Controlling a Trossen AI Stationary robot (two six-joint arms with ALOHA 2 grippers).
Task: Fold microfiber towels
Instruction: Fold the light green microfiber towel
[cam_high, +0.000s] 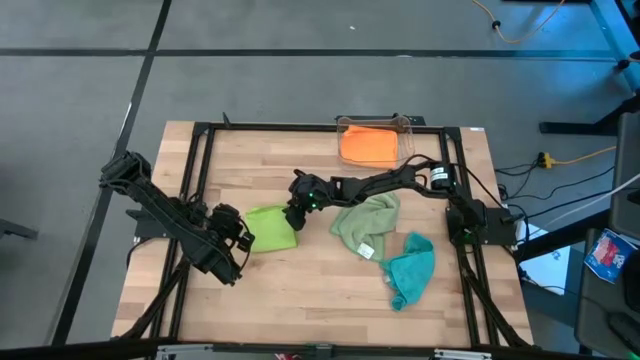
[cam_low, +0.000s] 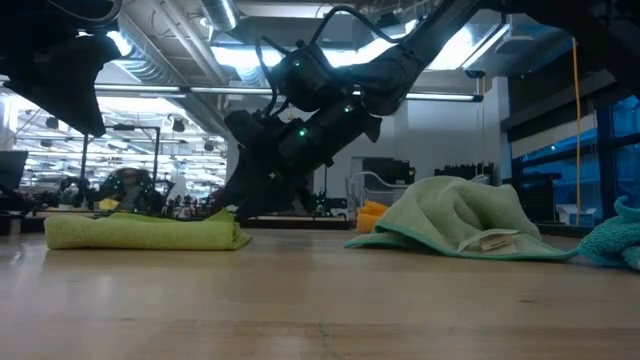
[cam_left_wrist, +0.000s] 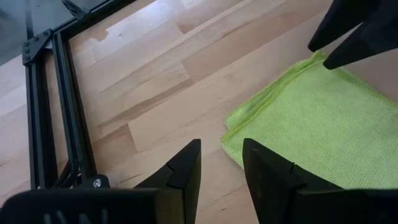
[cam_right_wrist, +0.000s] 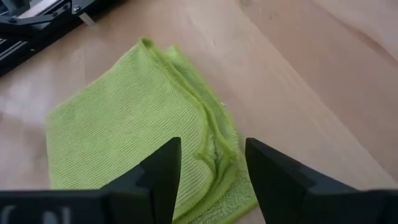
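The wooden table (cam_high: 300, 270) has a black frame along its edges and stands on a grey floor; beyond it lies a lit hall with ceiling ducts. The clear bin (cam_high: 376, 127) at the far edge holds the orange towel (cam_high: 366, 146), and my upper arms are cut off in the low view. The folded lime green towel (cam_high: 270, 229) lies flat between my grippers. My right gripper (cam_right_wrist: 210, 163) hangs just over its layered edge, fingers parted, grasping nothing. My left gripper (cam_left_wrist: 221, 163) waits beside its opposite corner, likewise parted and empty. The sage green towel (cam_high: 365, 224) and the teal towel (cam_high: 412, 268) lie crumpled to the right.
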